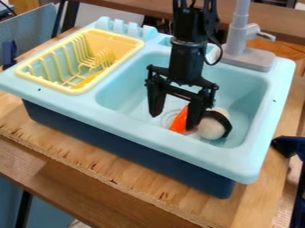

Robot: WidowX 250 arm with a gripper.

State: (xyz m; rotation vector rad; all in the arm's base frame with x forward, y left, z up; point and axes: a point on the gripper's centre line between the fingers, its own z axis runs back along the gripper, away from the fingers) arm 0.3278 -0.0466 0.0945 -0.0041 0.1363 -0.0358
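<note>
One gripper (174, 121) near one ball (211, 128), one apparent cone (179, 123).

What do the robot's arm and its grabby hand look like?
The arm is black, with a thin greyish ring around its round, tube-like lower part. A black cable loops out at one side. The gripper is black too, with a wide, knobbly frame and two chunky fingers that narrow towards their tips.

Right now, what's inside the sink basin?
The sink basin holds an orange piece and a rounded whitish-and-black object. The open gripper hangs down into it. One finger covers part of the orange piece, so its full shape can't be seen.
</note>
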